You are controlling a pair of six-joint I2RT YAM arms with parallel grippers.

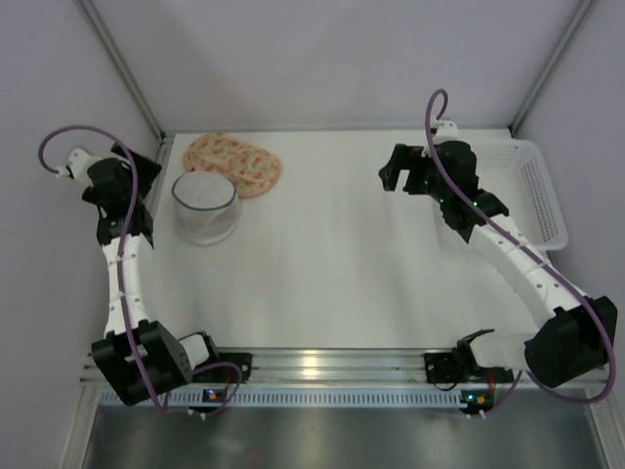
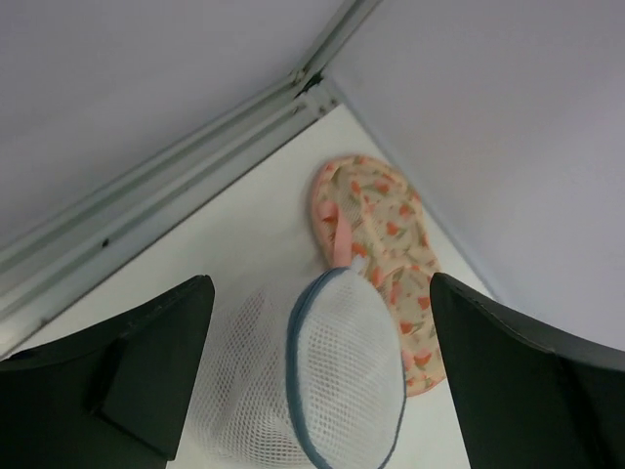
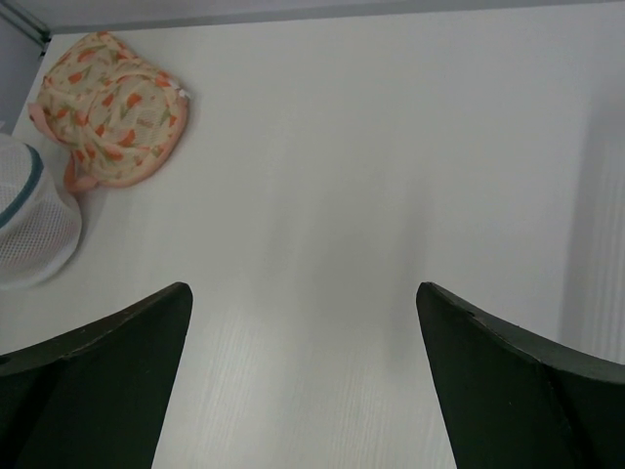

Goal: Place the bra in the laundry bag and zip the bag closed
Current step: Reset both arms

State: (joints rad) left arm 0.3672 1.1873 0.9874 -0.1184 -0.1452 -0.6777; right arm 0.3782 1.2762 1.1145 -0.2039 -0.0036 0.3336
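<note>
The bra (image 1: pixel 234 162), cream with orange flowers and pink edging, lies folded on the table at the back left. Just in front of it stands the laundry bag (image 1: pixel 206 206), a round white mesh bag with a blue zip rim. In the left wrist view the bag (image 2: pixel 244 381) sits below the jaws, its blue-edged lid (image 2: pixel 350 371) tilted up, and the bra (image 2: pixel 386 234) lies beyond it. My left gripper (image 1: pixel 145 166) (image 2: pixel 320 283) hangs open above the bag's left side, holding nothing. My right gripper (image 1: pixel 395 176) (image 3: pixel 303 288) is open and empty over bare table. From there the bra (image 3: pixel 112 117) and bag (image 3: pixel 29 225) show far left.
A white slatted plastic basket (image 1: pixel 542 195) stands at the right edge of the table, beside the right arm. Grey walls and aluminium frame rails (image 2: pixel 166 195) close in the back left corner behind the bra.
</note>
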